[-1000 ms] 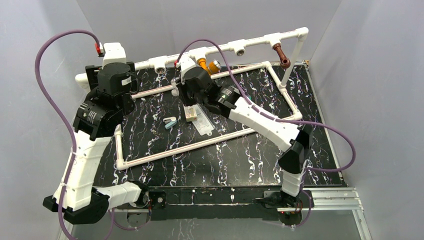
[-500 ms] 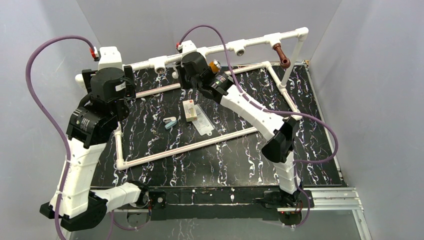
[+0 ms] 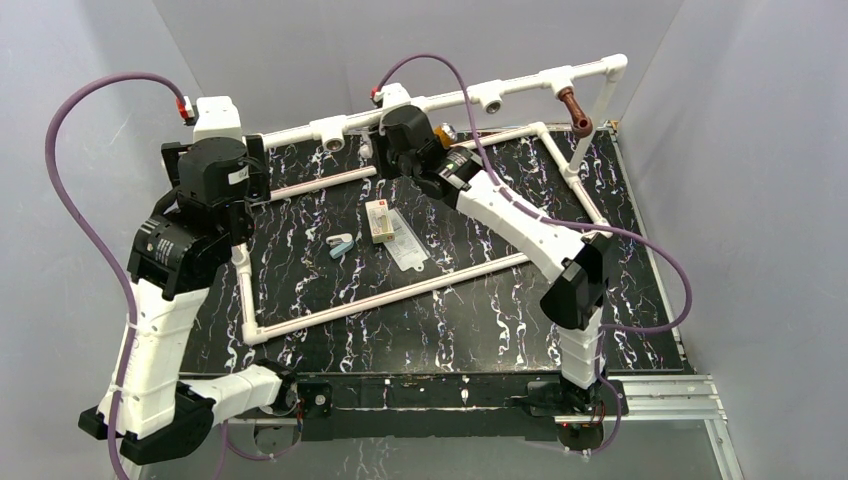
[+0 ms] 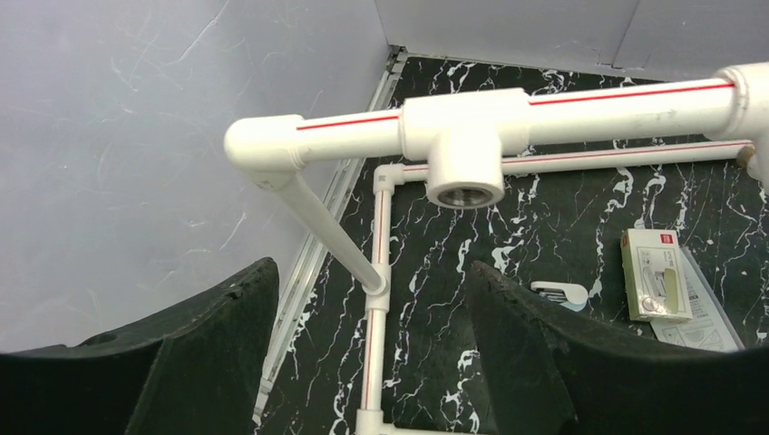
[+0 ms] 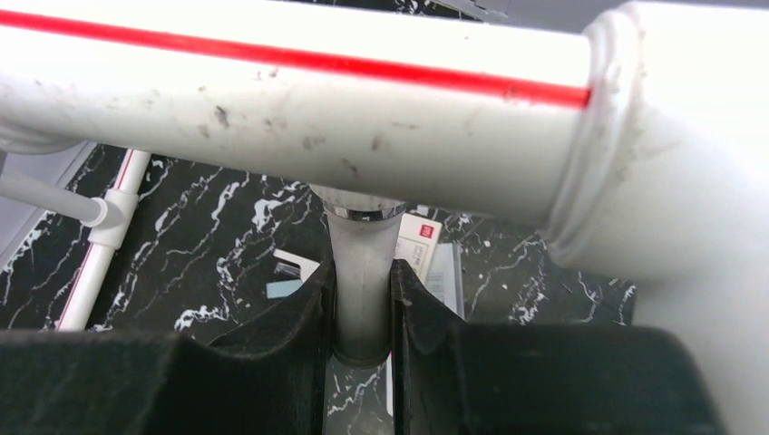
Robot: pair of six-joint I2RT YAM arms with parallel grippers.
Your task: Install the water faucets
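My right gripper (image 3: 398,148) is up at the top pipe of the white pipe frame (image 3: 300,128). In the right wrist view it (image 5: 363,304) is shut on a whitish-grey cylindrical faucet body (image 5: 363,263), apparently the white faucet. The body hangs straight down from the pipe (image 5: 299,109), with a silvery ring at its top. The orange faucet (image 3: 443,133) shows just right of that gripper. The reddish-brown faucet (image 3: 573,110) sits in the right T-fitting. My left gripper (image 3: 248,165) is open and empty (image 4: 372,344), near the frame's left end and facing an empty T-fitting (image 4: 464,172).
A small white box (image 3: 379,220), a clear bag (image 3: 406,246) and a small teal piece (image 3: 340,246) lie inside the frame on the black marbled table. Empty T-fittings are on the top pipe, one on the left (image 3: 333,128) and one right of centre (image 3: 490,100). Grey walls stand close around.
My right gripper moved forward a little by the top pipe, still shut on the faucet body. The pipe frame shifted slightly to the right. My left arm drew back a little.
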